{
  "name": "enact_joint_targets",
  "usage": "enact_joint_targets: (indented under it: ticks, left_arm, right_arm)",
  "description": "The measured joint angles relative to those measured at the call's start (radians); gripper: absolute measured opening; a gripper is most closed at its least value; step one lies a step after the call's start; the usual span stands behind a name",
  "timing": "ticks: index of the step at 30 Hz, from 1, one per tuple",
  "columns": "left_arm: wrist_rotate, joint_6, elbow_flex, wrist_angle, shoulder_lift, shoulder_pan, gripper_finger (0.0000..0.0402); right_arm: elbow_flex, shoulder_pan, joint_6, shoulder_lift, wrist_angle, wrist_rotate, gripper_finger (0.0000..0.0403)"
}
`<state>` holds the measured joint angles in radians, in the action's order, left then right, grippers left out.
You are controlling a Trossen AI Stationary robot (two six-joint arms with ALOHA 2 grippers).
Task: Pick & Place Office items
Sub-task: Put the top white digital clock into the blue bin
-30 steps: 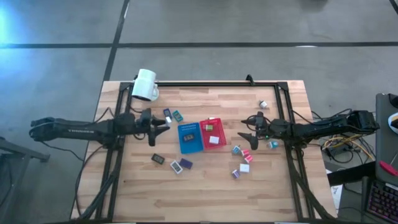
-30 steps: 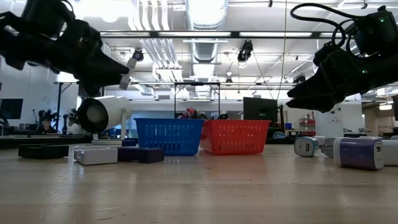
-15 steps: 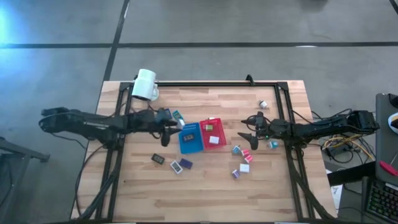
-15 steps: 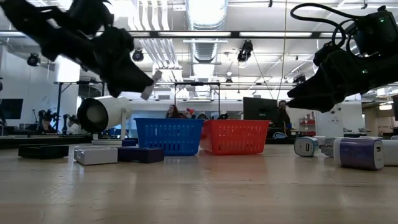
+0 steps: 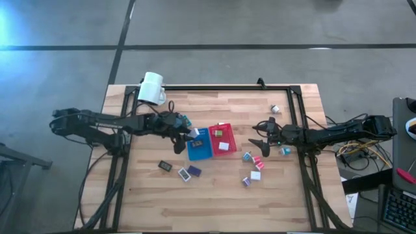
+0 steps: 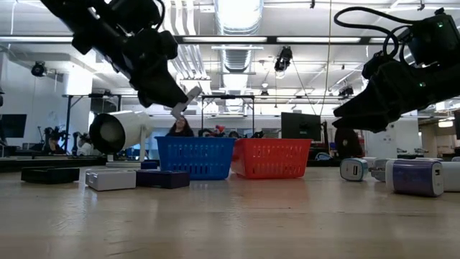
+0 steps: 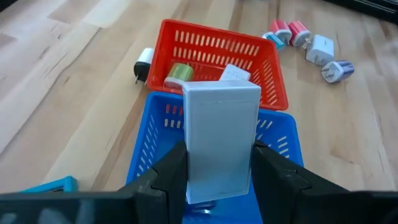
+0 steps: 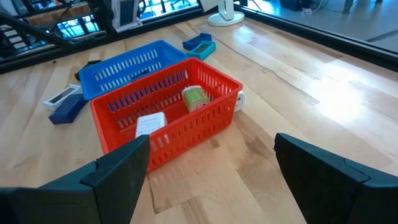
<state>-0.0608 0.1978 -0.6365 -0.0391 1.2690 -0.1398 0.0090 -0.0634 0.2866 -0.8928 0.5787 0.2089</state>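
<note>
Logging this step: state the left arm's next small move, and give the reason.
Probably lower a little and open: the left gripper holds a flat white piece upright above the blue basket, well clear of its floor. The right gripper waits open beside the red basket.

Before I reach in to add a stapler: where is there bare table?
Free: the near strip of table below the flat pieces, and the far strip between the mug and the lone white piece. Crowded: the middle, with the blue basket, red basket, both grippers, and the charger cluster.
</note>
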Motion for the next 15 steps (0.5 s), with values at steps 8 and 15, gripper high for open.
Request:
enact_joint_targets:
  ticks: [8,15]
  left_arm:
    - [-0.002,0.037,0.001,-0.037,0.045,0.000,0.0145]
    - [-0.023,0.041,-0.005,-0.022,0.164,0.000,0.0148]
  right_arm:
    - [0.000,0.000,0.002,0.000,0.000,-0.001,0.0336]
    - [0.000,0.000,0.002,0.000,0.001,-0.001,0.0336]
